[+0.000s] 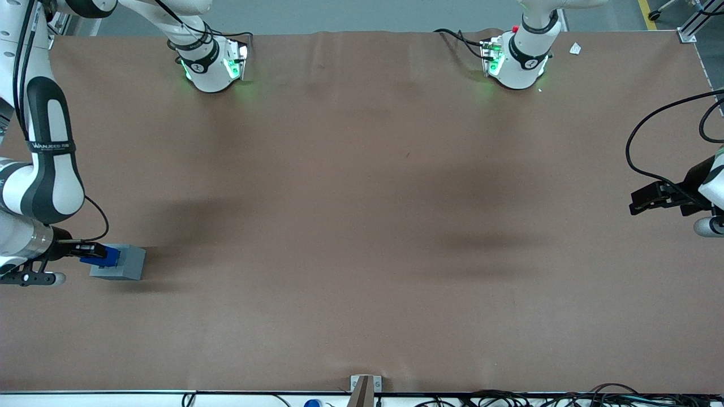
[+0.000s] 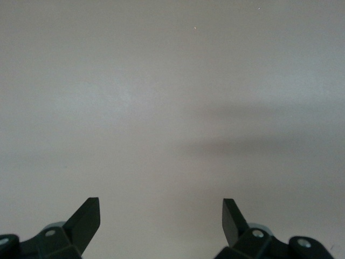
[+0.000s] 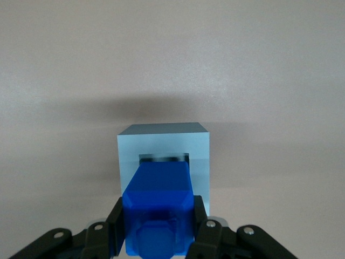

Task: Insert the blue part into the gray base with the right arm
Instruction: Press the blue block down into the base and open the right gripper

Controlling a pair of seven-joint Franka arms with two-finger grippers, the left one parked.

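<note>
Gripper [image 3: 157, 229] holds blue part [image 3: 159, 208] in gray base [image 3: 163, 148] socket.

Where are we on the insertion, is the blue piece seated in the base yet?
Done: the claw is shut on the blue part and has it at the gray base. In hand: the part's tip is at the socket mouth. Left: push it in fully, since most still sticks out, then release.

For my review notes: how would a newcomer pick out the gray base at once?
Look along the brown table to the working arm's end, where the right arm reaches down. The gray base sits there under the gripper, which holds the blue part at its socket; it is the only gray block.
</note>
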